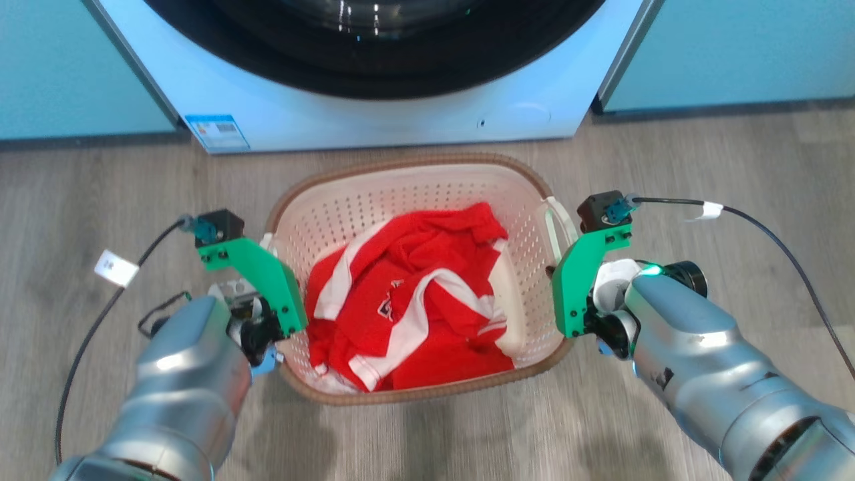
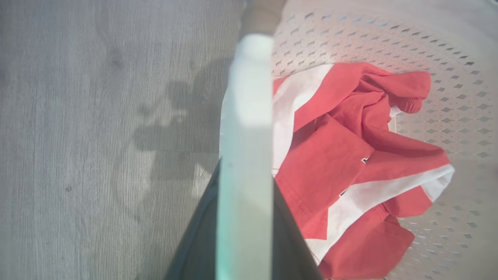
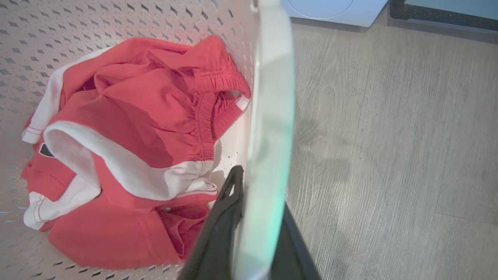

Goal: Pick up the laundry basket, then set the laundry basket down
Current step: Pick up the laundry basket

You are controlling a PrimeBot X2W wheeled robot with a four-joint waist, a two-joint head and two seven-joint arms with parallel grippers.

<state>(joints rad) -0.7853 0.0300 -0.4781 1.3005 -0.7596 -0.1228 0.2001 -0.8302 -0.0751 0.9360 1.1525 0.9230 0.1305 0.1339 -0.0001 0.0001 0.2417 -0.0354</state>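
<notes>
Left handle [image 2: 247, 97]: the pale bar runs up between the fingers of my left gripper [image 2: 246, 202], one dark finger tight on each side.
Right handle [image 3: 272, 97]: pinched the same way in my right gripper [image 3: 260, 206], narrowed to the bar's width.
Basket [image 1: 407, 167]: between my arms, just near of the washer [image 1: 374, 123]; I cannot tell if it is off the floor [image 1: 701, 174].
Clothes [image 1: 414, 294]: red and white, heaped in the middle.
Lift: I judge both wrists should rise together, level and slow, so nothing slips or tips.
</notes>
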